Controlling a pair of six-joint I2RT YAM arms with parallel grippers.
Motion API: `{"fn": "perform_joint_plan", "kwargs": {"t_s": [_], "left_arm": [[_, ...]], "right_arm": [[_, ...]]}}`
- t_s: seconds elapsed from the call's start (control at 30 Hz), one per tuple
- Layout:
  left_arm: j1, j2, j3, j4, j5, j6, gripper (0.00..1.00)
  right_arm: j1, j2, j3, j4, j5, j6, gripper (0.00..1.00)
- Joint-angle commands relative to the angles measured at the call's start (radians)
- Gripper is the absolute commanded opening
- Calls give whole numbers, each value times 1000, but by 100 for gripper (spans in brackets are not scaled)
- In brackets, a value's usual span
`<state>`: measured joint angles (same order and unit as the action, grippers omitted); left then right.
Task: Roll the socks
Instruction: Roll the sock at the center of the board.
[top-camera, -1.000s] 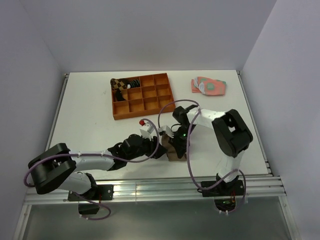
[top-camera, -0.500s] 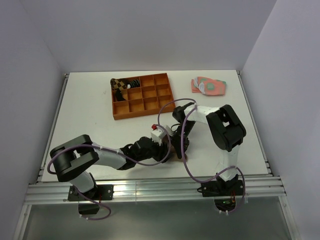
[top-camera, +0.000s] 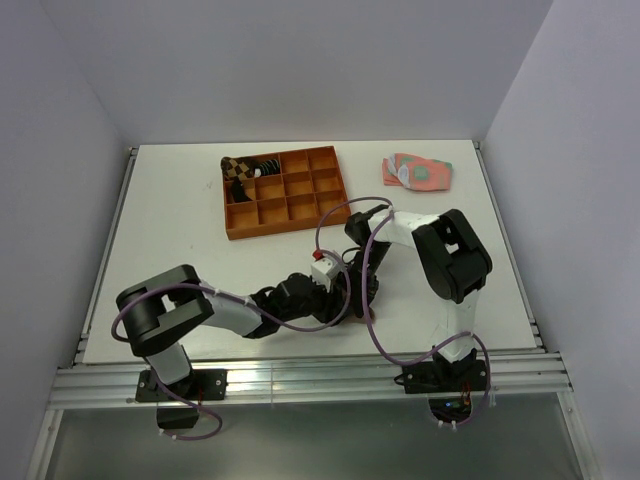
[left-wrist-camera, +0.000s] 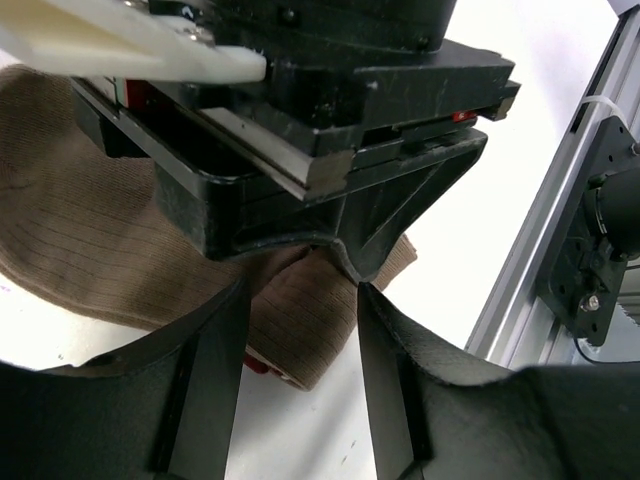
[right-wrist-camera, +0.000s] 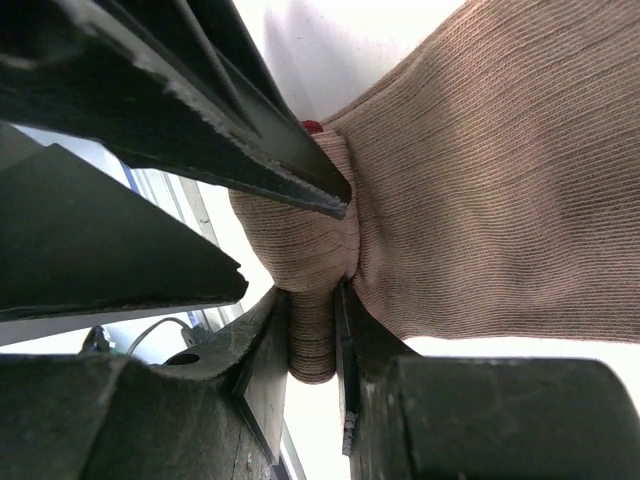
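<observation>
The tan-brown sock lies on the white table at the near middle, mostly hidden under both grippers in the top view. My right gripper is shut on a bunched fold of it. My left gripper is open, its fingers on either side of the sock's folded end, where a bit of maroon cuff shows. In the top view the left gripper and the right gripper meet. A black striped sock lies in the orange tray.
The tray stands at the back centre-left, with a brown checkered rolled sock in its corner. Flat pink-and-green socks lie at the back right. The metal rail of the near table edge is close to the left gripper.
My left gripper has moved right, up against the right gripper, and now straddles the sock's end. The right gripper shifted slightly, then held still on the sock.
</observation>
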<state>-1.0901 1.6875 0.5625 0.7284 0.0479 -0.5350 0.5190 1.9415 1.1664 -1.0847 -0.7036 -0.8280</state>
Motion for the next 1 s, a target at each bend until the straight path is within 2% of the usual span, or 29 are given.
{"fn": "perform_joint_plan", "kwargs": {"t_s": [0.0, 0.23, 0.33, 0.37, 0.4, 0.53, 0.77, 0.97], "left_arm": [[-7, 23, -1, 71, 20, 4, 51], [-8, 64, -21, 121, 50, -45, 44], [-8, 78, -29, 140, 64, -71, 32], [-8, 84, -35, 144, 69, -78, 21], [-8, 87, -38, 158, 75, -94, 17], [-8, 112, -61, 195, 101, -131, 0], [-8, 146, -163, 325, 109, -223, 0], [-7, 163, -216, 378, 109, -312, 0]], "right_arm": [[0, 1, -1, 35, 33, 7, 17], [-1, -41, -17, 57, 42, 33, 17], [1, -65, -36, 91, 65, 58, 19], [1, -82, -53, 118, 73, 66, 20], [1, -93, -60, 135, 81, 87, 23], [-1, -167, -109, 212, 119, 135, 43], [-19, -373, -186, 285, 154, 168, 52], [-54, -580, -250, 301, 124, 122, 56]]}}
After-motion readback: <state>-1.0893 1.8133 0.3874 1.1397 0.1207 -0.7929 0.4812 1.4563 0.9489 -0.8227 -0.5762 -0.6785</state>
